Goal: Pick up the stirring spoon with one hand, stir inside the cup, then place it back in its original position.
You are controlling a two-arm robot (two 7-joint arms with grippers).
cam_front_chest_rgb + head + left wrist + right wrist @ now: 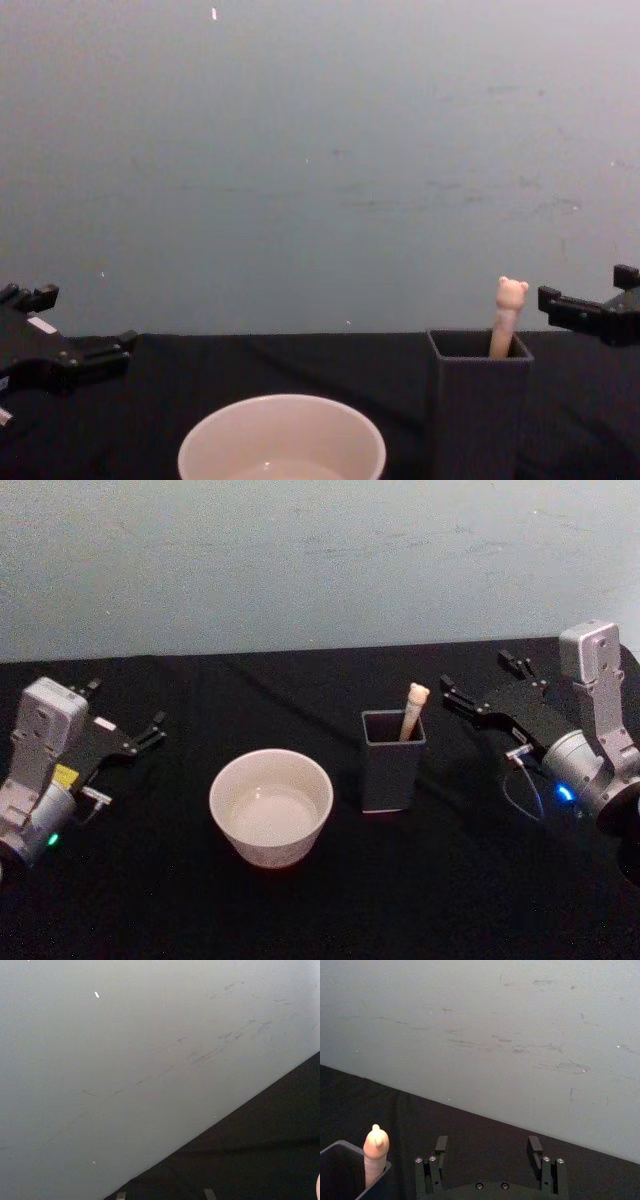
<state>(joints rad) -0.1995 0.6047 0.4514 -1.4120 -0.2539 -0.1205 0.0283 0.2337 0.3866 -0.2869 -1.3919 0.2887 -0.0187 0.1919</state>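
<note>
The stirring spoon stands in the dark holder beside the cup, untouched. The right gripper, jaws spread, hovers just beside it; the left gripper, also spread, idles well apart. A clean pick probably means pinching the handle below the bear head and lifting straight up, clear of the holder's walls.

Stirring spoon in holder, right of cup.
</note>
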